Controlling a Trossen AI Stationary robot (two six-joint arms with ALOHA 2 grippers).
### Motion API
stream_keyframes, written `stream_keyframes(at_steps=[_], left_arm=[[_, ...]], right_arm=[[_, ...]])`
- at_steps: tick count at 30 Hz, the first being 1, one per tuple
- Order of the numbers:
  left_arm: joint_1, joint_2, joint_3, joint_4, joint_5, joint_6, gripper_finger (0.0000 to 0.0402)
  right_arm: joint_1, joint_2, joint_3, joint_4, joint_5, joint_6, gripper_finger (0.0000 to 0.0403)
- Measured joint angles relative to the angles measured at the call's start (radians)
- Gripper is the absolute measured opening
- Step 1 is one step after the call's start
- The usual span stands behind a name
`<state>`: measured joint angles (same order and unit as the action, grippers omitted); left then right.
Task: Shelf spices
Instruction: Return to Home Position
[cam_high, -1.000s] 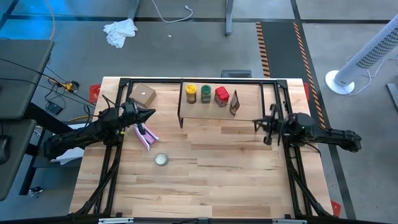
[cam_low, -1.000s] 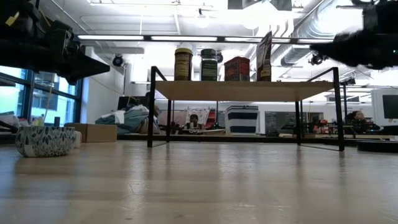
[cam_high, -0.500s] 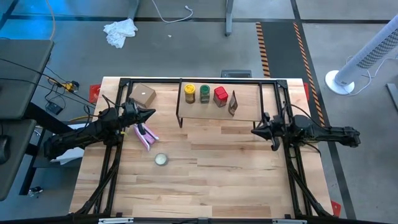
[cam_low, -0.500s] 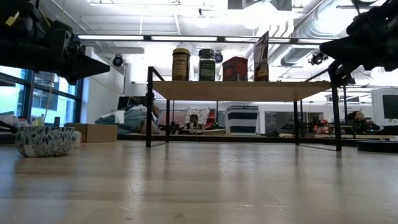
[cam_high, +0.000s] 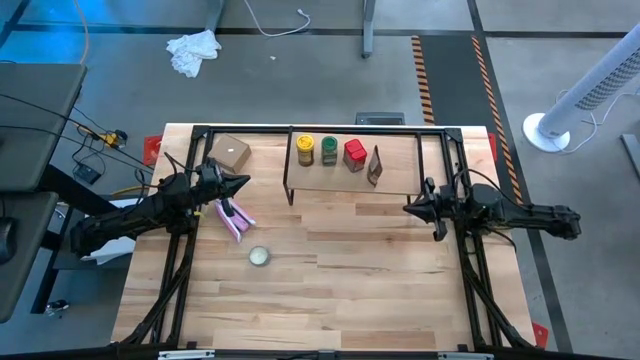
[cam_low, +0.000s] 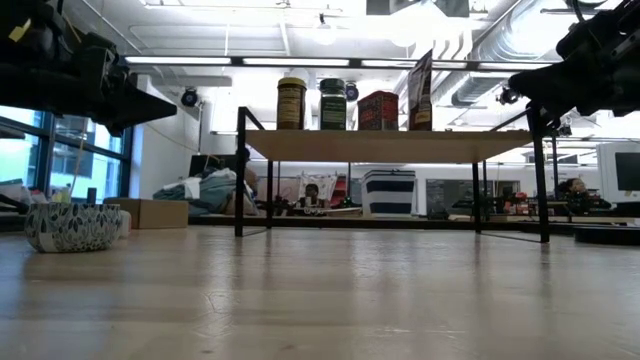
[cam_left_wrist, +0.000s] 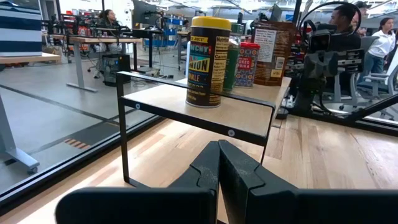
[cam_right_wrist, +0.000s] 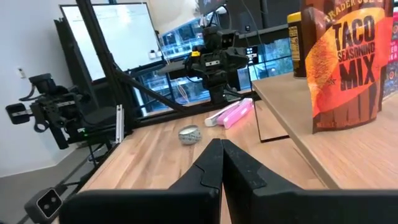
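Yellow jar (cam_high: 305, 149), green jar (cam_high: 329, 150), red box (cam_high: 354, 152) and flat packet (cam_high: 376, 165) stand on the pale-wood, thin-legged shelf (cam_high: 330, 178). Left pincer (cam_high: 244, 181) and right pincer (cam_high: 408, 208), both clenched empty, hover level either side.

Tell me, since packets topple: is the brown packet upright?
Upright: the flat brown printed packet stands on edge atop the light wooden shelf.

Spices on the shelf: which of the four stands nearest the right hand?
The flat brown packet, at the row's end toward the right hand.

right end effector (cam_high: 409, 208) swung round, tip now pointing leftward; shelf (cam_high: 335, 178) shifted slightly left.
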<state>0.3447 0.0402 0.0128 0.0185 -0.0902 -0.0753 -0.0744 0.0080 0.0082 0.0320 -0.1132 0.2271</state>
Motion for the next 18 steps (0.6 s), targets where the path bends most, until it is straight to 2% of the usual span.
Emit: stream_keyframes(at_steps=[18], left_arm=[[-0.002,-0.016,0.000,-0.002,0.007,0.000,0.0001]], right_arm=[[0.000,0.004,0.000,0.000,0.001,0.000,0.0000]])
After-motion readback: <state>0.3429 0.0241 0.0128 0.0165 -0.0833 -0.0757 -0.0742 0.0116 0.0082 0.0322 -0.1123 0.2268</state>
